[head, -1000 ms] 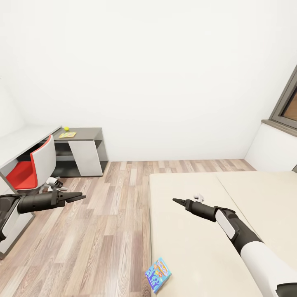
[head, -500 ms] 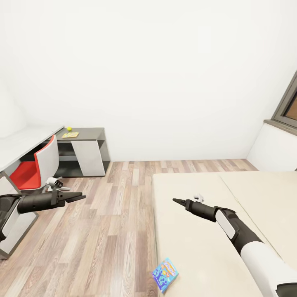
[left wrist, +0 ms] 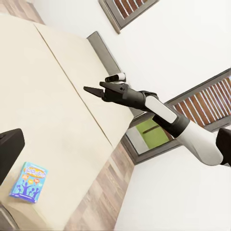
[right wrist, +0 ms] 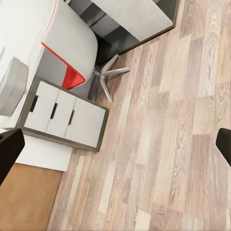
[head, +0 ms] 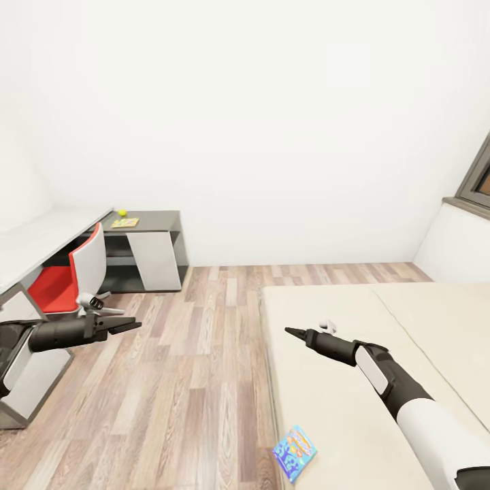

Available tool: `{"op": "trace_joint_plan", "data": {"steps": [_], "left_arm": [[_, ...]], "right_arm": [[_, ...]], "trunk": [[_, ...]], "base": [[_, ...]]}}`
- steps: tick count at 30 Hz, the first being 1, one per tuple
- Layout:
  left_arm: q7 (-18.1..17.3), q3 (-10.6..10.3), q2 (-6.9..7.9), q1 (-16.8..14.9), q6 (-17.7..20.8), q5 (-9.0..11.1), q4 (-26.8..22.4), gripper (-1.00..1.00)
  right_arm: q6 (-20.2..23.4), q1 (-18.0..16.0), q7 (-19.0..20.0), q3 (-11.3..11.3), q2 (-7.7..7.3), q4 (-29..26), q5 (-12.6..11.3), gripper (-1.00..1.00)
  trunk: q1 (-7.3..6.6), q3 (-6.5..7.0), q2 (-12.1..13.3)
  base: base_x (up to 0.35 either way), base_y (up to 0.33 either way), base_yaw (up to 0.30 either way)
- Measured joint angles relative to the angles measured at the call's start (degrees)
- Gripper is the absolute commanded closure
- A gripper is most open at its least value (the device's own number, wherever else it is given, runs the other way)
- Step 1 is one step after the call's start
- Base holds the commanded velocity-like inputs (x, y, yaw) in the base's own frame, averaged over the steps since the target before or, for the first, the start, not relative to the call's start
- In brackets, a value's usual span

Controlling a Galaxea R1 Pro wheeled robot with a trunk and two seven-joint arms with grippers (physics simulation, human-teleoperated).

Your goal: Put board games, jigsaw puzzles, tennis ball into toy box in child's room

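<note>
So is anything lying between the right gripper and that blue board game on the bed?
Nothing visible. The right gripper hangs over bare mattress, and the blue board game lies flat near the bed's edge, with only open bed surface between them.

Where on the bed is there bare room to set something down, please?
Most of the bed is bare: the stretch beyond the blue board game toward the wall. The desk corner by the tennis ball is tighter.

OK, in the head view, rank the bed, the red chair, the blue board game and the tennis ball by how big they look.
As they look in that view:
1. bed
2. red chair
3. blue board game
4. tennis ball
The game lies near the camera and the ball far off, so only their apparent sizes are ranked.
</note>
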Motion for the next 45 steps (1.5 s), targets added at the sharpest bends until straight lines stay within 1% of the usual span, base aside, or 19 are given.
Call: {"op": "trace_joint_plan", "data": {"steps": [28,34,45], "left_arm": [[0.00,0.00,0.00,0.00,0.00,0.00,0.00,-1.00],[-0.01,-0.01,-0.01,-0.02,0.01,-0.03,0.01,-1.00],[-0.05,-0.01,-0.02,-0.02,0.00,-0.03,0.02,-1.00]], "right_arm": [[0.00,0.00,0.04,0.01,0.00,0.00,-0.09,-1.00],[0.00,0.01,0.03,0.00,-0.01,-0.02,-0.09,-1.00],[0.01,0.02,0.04,-0.02,-0.02,-0.02,-0.09,-1.00]], "trunk": [[0.00,0.00,0.00],[0.00,0.00,0.00],[-0.01,0.00,0.00]], "base": [[0.000,0.233,-0.005],[0.009,0.275,-0.170],[0.085,0.280,-0.265]]}}
